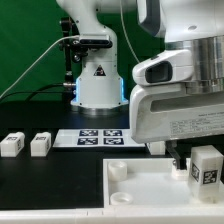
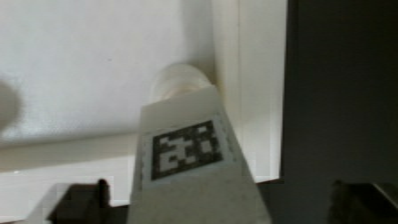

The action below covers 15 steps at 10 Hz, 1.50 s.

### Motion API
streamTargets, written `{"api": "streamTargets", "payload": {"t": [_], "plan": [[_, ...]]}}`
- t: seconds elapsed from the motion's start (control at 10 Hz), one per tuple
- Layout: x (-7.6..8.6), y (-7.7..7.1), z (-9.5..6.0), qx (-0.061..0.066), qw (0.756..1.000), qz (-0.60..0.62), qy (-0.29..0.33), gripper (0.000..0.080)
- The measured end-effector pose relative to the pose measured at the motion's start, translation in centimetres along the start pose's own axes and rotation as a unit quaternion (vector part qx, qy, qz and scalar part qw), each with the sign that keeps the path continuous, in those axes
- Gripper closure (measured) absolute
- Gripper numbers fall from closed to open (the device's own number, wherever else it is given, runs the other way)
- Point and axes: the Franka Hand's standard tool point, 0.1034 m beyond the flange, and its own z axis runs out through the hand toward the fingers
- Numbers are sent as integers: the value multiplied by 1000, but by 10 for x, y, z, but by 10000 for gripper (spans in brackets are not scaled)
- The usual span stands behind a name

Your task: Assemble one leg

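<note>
A white leg with a black-and-white tag stands upright at the right end of the large white panel. My gripper is lowered around the leg. In the wrist view the leg runs from between my fingers down to the panel, and its far tip meets the panel close to the panel's edge. My gripper has dark fingers standing either side of the leg, with a visible gap on one side. Two more white legs lie on the table at the exterior view's left.
The marker board lies on the dark table behind the panel. The robot's white base stands behind it, with a cable trailing to the exterior view's left. A raised round socket sits at the panel's left corner.
</note>
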Motion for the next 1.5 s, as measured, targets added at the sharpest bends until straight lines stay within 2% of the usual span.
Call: {"api": "streamTargets", "payload": {"t": [0.1,0.2,0.3,0.5,0.7,0.8,1.1,1.2,1.3,1.4,1.5], "plan": [[0,0,0,1,1000,14,0,245],[-1,-2,0,6,997,71,-2,414],[-1,4,1,3,992,127,-3,494],[-1,6,1,5,973,232,-4,496],[-2,9,1,15,934,357,-3,496],[-4,8,2,26,889,457,-4,496],[-9,-1,7,51,763,645,-16,497],[-9,-3,8,53,753,655,-18,497],[-9,-3,8,54,762,645,-18,499],[-9,-3,8,53,763,644,-18,429],[-9,-3,8,54,783,619,-16,429]]}}
